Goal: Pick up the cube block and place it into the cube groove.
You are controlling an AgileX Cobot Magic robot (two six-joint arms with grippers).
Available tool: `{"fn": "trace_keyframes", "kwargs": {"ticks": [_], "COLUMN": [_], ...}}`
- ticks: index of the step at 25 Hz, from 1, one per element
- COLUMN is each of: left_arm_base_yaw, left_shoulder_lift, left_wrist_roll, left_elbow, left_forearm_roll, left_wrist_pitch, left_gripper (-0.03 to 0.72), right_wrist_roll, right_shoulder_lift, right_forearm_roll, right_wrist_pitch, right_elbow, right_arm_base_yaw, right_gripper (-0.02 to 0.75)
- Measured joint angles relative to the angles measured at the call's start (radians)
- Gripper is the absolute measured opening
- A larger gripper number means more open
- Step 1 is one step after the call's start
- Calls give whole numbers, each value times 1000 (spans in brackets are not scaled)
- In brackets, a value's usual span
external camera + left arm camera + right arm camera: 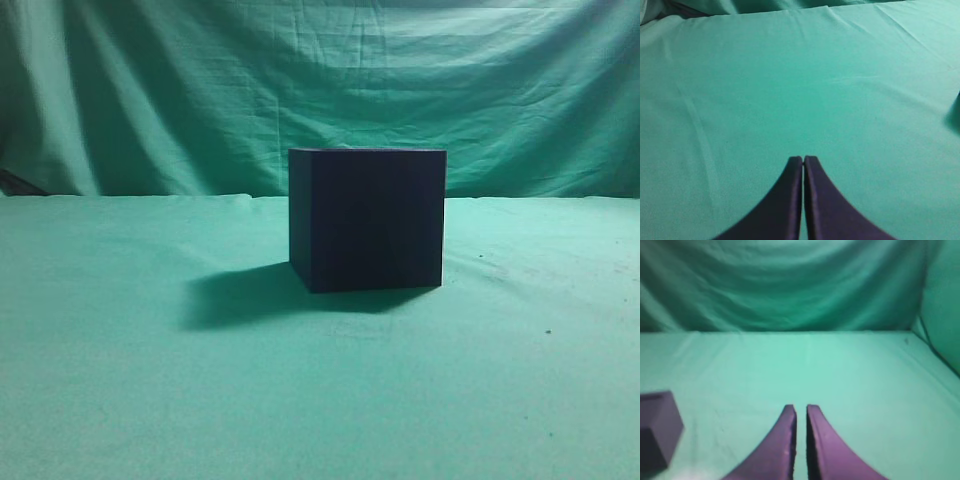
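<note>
I cannot spot the cube block anywhere; the big dark cube groove (367, 220) sits mid-surface (120, 400) and may hide it. The left gripper (803, 160) is pressed together and the right gripper (801, 410) is slightly open, both holding nothing. I think one must find the block and open wide before going down.

The groove (366, 218) stands alone near the middle of the green cloth (120, 400), the only obstacle there; bare cloth lies open on its left, right and near side. Behind it hangs a backdrop (200, 90). In the right wrist view a dark cube (657, 432) sits at the left edge, cloth ahead bare.
</note>
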Motion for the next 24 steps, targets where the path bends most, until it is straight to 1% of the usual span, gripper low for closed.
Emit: {"fn": "trace_keyframes", "kwargs": {"ticks": [3,7,11,24], "left_arm_base_yaw": [0,0,0,0], "left_shoulder_lift": [0,0,0,0], "left_wrist_roll": [0,0,0,0], "left_elbow": [0,0,0,0], "left_forearm_roll": [0,0,0,0], "left_wrist_pitch": [0,0,0,0], "left_gripper": [0,0,0,0], "right_wrist_roll": [-1,-1,-2,-2], "right_shoulder_lift": [-4,-4,-4,-4], "right_forearm_roll": [4,4,4,6], "right_wrist_pitch": [-15,-27,1,1], "right_elbow": [97,190,192,192], "right_arm_base_yaw": [-39,-42,-42,-44], "right_gripper": [57,57,57,57]}}
